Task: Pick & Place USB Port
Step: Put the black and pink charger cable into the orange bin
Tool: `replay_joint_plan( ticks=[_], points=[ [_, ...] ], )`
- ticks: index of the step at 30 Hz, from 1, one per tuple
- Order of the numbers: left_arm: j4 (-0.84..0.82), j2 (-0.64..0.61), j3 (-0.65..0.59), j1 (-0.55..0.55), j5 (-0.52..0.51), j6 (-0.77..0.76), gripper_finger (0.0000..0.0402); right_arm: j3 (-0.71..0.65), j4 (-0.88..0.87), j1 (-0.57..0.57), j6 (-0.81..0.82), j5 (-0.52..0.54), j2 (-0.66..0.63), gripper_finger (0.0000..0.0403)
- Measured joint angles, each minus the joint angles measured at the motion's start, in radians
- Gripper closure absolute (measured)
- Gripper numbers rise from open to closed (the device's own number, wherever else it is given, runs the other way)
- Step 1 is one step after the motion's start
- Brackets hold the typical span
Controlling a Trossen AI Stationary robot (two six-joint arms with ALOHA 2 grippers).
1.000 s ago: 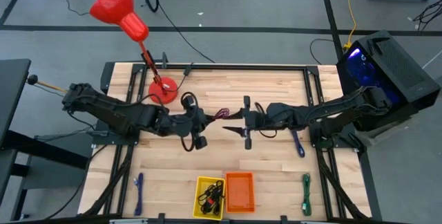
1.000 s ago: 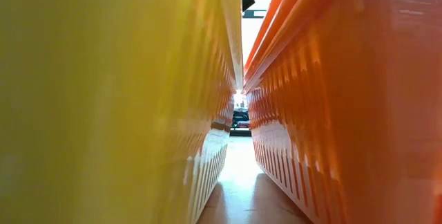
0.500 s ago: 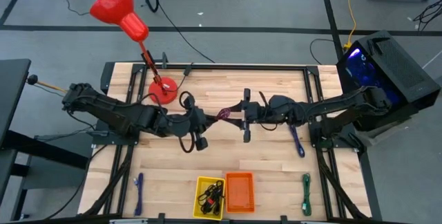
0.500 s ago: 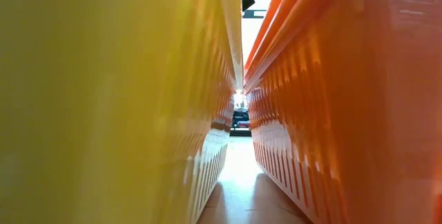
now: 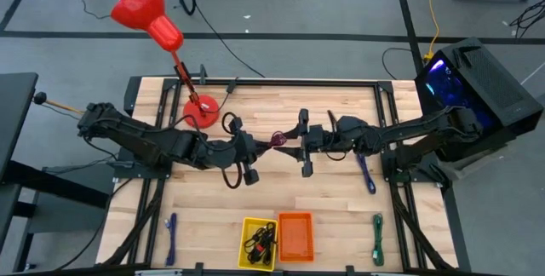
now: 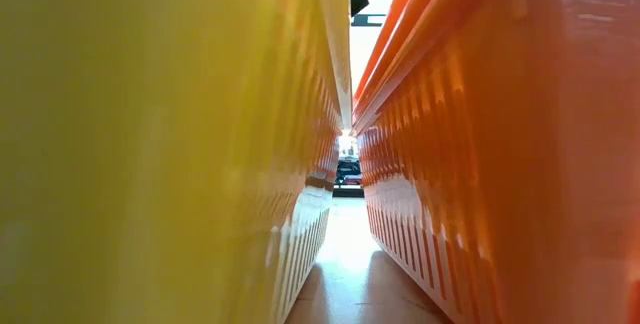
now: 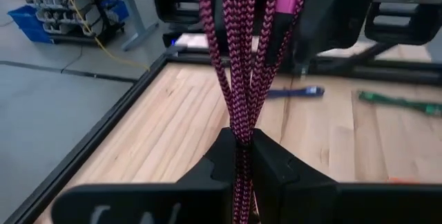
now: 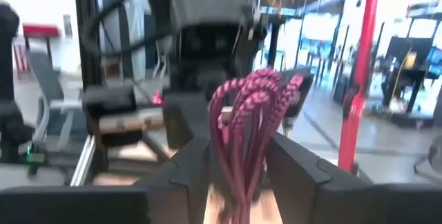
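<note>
Looking from the high view, both my end effectors meet mid-table [image 5: 341, 97] around the magenta cable bundle [image 5: 278, 140]. Low view only gives the yellow bin [image 6: 150, 144] and orange bin [image 6: 500, 144] walls. Left end effector [image 7: 242, 156] is clamped tight on the cable strands. Right end effector [image 8: 238, 162] sits half open, fingers [image 8: 190, 165] either side of the bundle; contact unclear.

Both grippers meet mid-counter [image 5: 341, 216]

Left gripper [image 5: 260, 144] and right gripper [image 5: 291, 148] face each other, the cable [image 5: 278, 140] between them; two bins [image 5: 294, 235] sit side by side at the front edge.
</note>
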Motion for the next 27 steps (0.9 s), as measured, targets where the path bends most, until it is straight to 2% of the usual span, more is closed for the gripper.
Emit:
replay_joint_plan(
  ticks=[2, 6, 7, 14, 20, 24, 27],
  points=[
    [0.009, 0.008, -0.001, 0.0, 0.001, 0.021, 0.0377, 0.0, 0.014, 0.0, -0.002, 0.0, 0.0, 0.0289],
    [0.019, 0.019, -0.002, 0.001, 0.003, 0.024, 0.0377, 0.0, -0.003, 0.0, -0.02, 0.0, -0.001, 0.0375],
    [0.017, 0.019, -0.002, 0.001, 0.003, 0.024, 0.0376, 0.0, -0.008, 0.0, -0.031, 0.002, 0.0, 0.0381],
    [0.024, 0.019, -0.002, 0.005, 0.005, 0.024, 0.0331, 0.002, -0.056, 0.0, -0.022, 0.019, -0.015, 0.0384],
    [-0.028, -0.018, -0.001, -0.012, -0.001, 0.036, 0.0313, 0.001, -0.243, 0.016, 0.001, 0.06, -0.099, 0.0384],
    [-0.076, -0.067, -0.001, -0.023, -0.052, 0.026, 0.0316, 0.001, -0.357, 0.076, 0.053, 0.038, -0.158, 0.0384],
    [-0.124, -0.095, -0.001, -0.03, -0.099, 0.014, 0.0321, 0.001, -0.423, 0.164, 0.1, 0.022, -0.194, 0.0384]
  ],
)
